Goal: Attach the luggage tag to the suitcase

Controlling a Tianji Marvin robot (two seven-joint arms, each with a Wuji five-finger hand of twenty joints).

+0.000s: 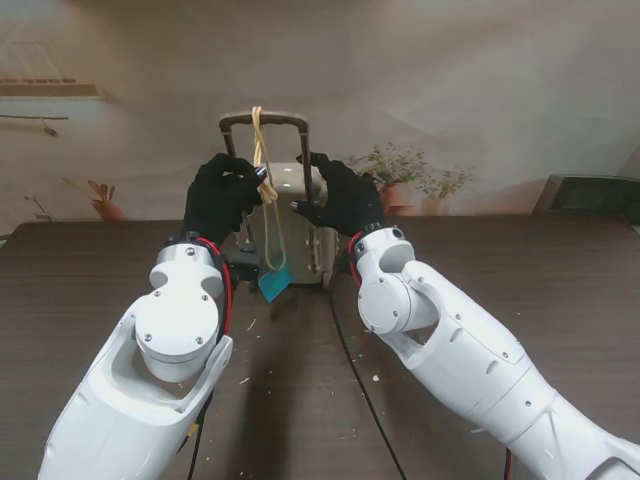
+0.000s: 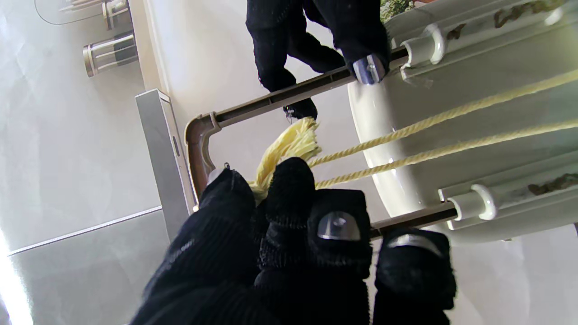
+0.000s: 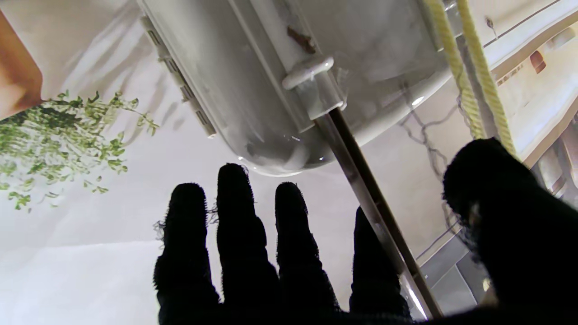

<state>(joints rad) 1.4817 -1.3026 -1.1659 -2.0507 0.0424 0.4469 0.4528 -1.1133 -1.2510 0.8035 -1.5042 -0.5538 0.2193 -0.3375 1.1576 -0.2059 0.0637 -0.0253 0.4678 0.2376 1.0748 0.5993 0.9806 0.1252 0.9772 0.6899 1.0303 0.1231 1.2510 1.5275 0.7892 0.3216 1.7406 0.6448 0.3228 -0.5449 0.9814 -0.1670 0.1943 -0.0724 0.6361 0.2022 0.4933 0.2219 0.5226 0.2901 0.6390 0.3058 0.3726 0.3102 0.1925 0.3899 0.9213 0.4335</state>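
at suitcase handle (image 1: 264, 121) | left hand (image 1: 220, 195) pinches yellow cord (image 1: 270, 215) | right hand (image 1: 345, 195) fingers spread, empty

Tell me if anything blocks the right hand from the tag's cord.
Nothing visible does. The right hand is open around the handle's right rail, and the yellow cord, pinched by the left hand, hangs in the open gap beside it.

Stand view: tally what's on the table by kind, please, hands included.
Suitcase: 1
Luggage tag: 1
Yellow cord: 1
Hands: 2, left hand and right hand
Total: 5
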